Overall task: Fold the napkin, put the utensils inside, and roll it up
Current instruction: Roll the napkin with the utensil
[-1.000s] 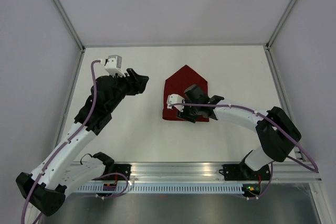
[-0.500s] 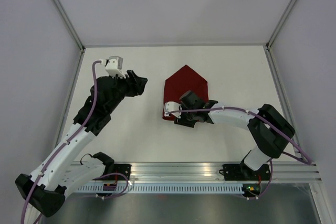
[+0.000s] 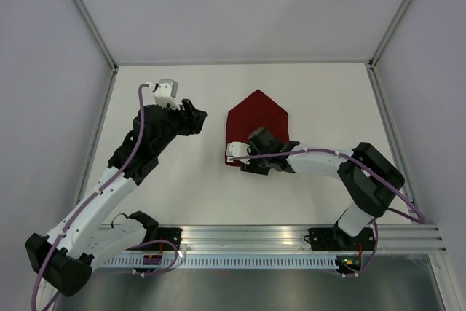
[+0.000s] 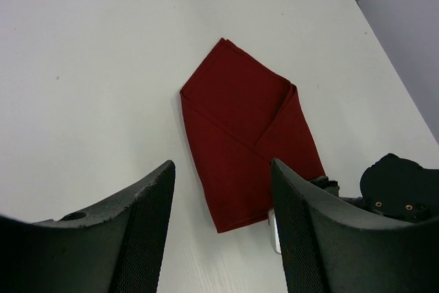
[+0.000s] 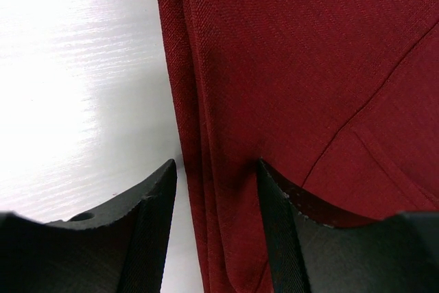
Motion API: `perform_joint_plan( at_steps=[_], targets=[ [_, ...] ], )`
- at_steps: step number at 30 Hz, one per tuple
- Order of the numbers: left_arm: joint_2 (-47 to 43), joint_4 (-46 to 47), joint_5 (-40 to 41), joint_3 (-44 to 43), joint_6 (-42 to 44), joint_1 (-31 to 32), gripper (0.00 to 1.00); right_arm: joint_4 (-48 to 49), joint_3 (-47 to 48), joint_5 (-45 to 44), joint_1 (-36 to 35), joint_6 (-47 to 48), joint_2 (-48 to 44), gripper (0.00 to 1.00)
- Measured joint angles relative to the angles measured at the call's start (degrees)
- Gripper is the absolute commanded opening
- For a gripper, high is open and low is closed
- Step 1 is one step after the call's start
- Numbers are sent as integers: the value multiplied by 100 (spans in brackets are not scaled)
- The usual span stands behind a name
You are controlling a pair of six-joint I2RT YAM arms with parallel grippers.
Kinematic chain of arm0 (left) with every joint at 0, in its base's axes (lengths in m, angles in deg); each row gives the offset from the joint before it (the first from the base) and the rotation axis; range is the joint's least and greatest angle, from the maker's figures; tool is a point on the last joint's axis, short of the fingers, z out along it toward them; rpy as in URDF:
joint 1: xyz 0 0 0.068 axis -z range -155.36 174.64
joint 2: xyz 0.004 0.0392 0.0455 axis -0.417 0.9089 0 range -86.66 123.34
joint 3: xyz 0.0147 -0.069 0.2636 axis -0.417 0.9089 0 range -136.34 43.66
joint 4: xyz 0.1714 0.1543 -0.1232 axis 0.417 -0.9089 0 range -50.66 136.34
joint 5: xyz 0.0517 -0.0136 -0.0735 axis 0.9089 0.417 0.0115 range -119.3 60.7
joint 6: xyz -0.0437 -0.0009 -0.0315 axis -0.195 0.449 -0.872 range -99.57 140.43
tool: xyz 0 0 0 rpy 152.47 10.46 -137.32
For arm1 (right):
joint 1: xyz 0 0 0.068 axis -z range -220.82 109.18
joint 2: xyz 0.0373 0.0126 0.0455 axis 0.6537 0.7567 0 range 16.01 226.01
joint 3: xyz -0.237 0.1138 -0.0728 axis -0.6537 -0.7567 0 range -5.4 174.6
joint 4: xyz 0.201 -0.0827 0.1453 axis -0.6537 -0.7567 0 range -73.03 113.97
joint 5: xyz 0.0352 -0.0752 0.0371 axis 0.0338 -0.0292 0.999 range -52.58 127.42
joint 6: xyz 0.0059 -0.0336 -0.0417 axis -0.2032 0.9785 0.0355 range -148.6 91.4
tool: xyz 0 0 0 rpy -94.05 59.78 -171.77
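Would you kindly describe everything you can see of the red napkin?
The napkin is dark red, plain-woven cloth, folded into a flat pentagon: a point at the far end, a straight near edge, two flaps overlapping diagonally. It lies on the white table, near its middle. The right gripper, jaws open, straddles its layered near-left edge.

The top camera looked down over the whole counter (image 3: 196,194) from its near edge. The left wrist camera saw the napkin (image 4: 233,128) from afar, the right wrist's from very close.
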Motion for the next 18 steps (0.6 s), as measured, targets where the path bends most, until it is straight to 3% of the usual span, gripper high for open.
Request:
perform_joint_plan(
  at_steps=[18],
  targets=[
    [177, 166, -162, 275, 2, 0, 62, -37, -96, -138, -2, 81, -133, 63]
  ],
)
